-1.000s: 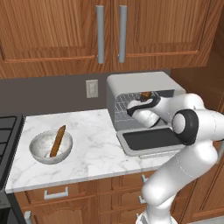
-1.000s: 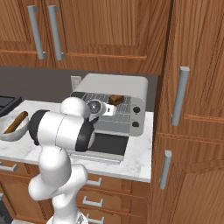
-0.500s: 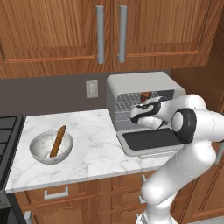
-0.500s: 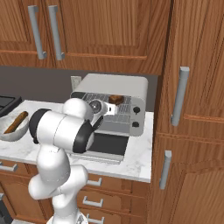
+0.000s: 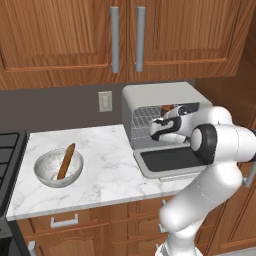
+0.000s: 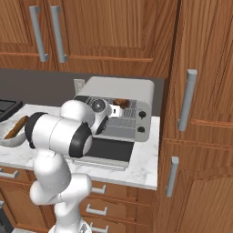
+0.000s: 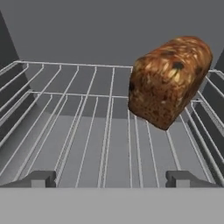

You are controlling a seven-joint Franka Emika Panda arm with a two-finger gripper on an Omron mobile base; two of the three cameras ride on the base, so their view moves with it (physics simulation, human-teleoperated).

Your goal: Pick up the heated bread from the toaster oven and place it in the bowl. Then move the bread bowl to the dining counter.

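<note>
Hand view shows the two-finger gripper (image 7: 112,178) now pushed further into the boxy light-grey toaster oven (image 5: 162,97), jaws spread wide and empty short of the chunky dark-brown bread (image 7: 168,81) on the wire rack (image 7: 83,127), probably slightly off-centre; its far end is hidden

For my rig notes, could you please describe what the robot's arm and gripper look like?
The arm is glossy white with rounded, bulbous links and dark grey-black discs at the joints. The gripper ends in two small, blocky dark-grey finger tips. No cables are visible.
</note>
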